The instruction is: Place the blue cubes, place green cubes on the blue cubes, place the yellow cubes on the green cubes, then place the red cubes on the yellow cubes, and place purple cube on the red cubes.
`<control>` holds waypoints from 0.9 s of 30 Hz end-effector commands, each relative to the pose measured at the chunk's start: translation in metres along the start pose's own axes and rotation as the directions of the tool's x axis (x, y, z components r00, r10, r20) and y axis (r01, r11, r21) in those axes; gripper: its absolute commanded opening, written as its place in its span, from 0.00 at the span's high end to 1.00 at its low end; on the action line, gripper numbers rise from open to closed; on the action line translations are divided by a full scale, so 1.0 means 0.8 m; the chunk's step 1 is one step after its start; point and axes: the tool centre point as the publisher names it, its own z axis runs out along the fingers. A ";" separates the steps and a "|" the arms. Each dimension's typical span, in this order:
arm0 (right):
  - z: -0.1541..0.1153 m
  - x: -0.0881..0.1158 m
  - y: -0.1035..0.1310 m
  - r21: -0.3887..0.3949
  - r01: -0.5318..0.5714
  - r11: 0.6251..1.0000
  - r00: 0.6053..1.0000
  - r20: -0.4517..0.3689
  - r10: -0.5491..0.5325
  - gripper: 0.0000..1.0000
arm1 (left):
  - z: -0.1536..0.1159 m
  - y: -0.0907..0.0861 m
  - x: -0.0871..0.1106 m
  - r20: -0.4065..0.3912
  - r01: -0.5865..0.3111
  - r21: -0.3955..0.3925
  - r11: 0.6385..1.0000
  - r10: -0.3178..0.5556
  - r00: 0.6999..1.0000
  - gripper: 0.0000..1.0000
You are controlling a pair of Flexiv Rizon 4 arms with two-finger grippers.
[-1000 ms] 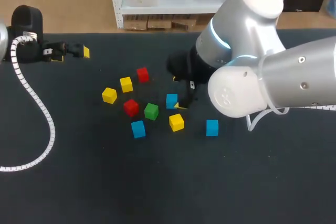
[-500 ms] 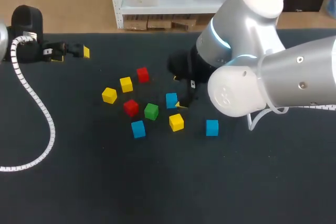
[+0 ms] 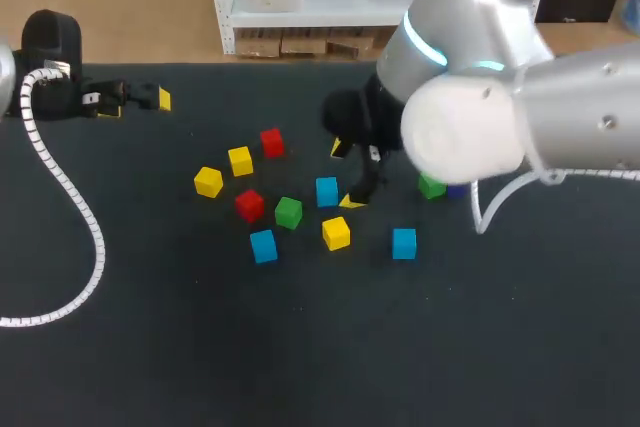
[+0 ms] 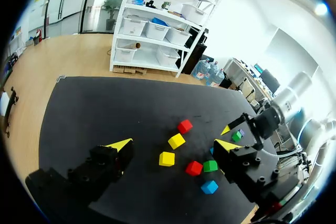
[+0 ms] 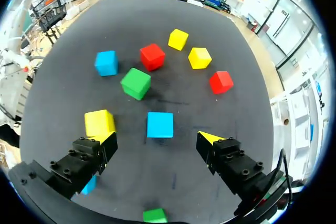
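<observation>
Right pincer (image 5: pixel 157 138), spread wide and empty, hangs over a blue cube (image 5: pixel 159 124) lying mid-cluster on the tabletop (image 5: pixel 63 35), seemingly lined up to take the base colour first; left pincer (image 3: pixel 138 103) sits open, aside.

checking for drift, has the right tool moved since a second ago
Yes, slightly: the right tool has shifted rightward, away from the blue cube beside it, and its arm now uncovers a green cube.

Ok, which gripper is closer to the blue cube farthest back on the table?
Right. The right gripper hangs beside the blue cube, which lies ahead of its open fingers; the left gripper is far off at a back corner.
</observation>
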 end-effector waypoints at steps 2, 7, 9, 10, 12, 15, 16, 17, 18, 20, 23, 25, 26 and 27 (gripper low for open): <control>-0.045 0.006 0.017 -0.007 -0.009 1.000 1.000 0.012 0.010 0.00 | 0.000 0.000 0.000 0.000 0.000 0.000 1.000 0.000 1.000 0.00; -0.065 0.004 0.038 0.008 -0.023 1.000 1.000 0.008 0.023 0.00 | 0.000 0.000 0.000 0.000 0.000 0.000 1.000 0.000 1.000 0.00; -0.069 0.005 0.048 0.017 -0.036 0.999 0.999 0.008 0.036 0.00 | 0.000 0.000 0.000 0.000 0.000 0.000 1.000 0.000 1.000 0.00; -0.071 0.007 0.054 0.021 -0.045 0.999 0.999 0.010 0.045 0.00 | 0.000 0.000 0.000 0.000 0.000 0.000 1.000 0.000 1.000 0.00; -0.074 0.011 0.066 0.028 -0.066 0.997 0.998 0.014 0.065 0.00 | 0.000 0.000 0.000 0.000 0.000 0.000 1.000 0.000 1.000 0.00; -0.079 0.017 0.083 0.038 -0.091 0.995 0.996 0.011 0.091 0.00 | 0.000 0.000 0.000 0.000 0.000 0.000 1.000 0.000 1.000 0.00; -0.081 0.020 0.090 0.042 -0.101 0.994 0.995 0.010 0.101 0.00 | 0.000 0.000 0.000 0.000 0.000 0.000 1.000 0.000 1.000 0.00; -0.083 0.024 0.098 0.045 -0.111 0.993 0.994 0.010 0.111 0.00 | 0.000 0.000 0.000 0.000 0.000 0.000 1.000 0.000 1.000 0.00; -0.084 0.027 0.104 0.049 -0.119 0.992 0.993 0.007 0.119 0.00 | 0.000 0.000 0.000 0.000 0.000 0.000 1.000 0.000 1.000 0.00; -0.086 0.035 0.117 0.055 -0.144 0.988 0.990 0.004 0.144 0.00 | 0.000 0.000 0.000 0.000 0.000 0.000 1.000 0.000 1.000 0.00; -0.085 0.047 0.136 0.063 -0.183 0.981 0.983 0.005 0.183 0.00 | 0.000 0.000 0.000 0.000 0.000 0.000 1.000 0.000 1.000 0.00; -0.083 0.053 0.146 0.066 -0.201 0.977 0.980 0.006 0.201 0.00 | 0.000 0.000 0.000 0.000 0.000 0.000 1.000 0.000 1.000 0.00; -0.081 0.056 0.150 0.066 -0.211 0.975 0.977 0.008 0.211 0.00 | 0.000 0.000 0.000 0.000 0.000 0.000 1.000 0.000 1.000 0.00; -0.079 0.058 0.154 0.067 -0.220 0.973 0.976 0.008 0.219 0.00 | 0.000 0.000 0.000 0.000 0.000 0.000 1.000 0.000 1.000 0.00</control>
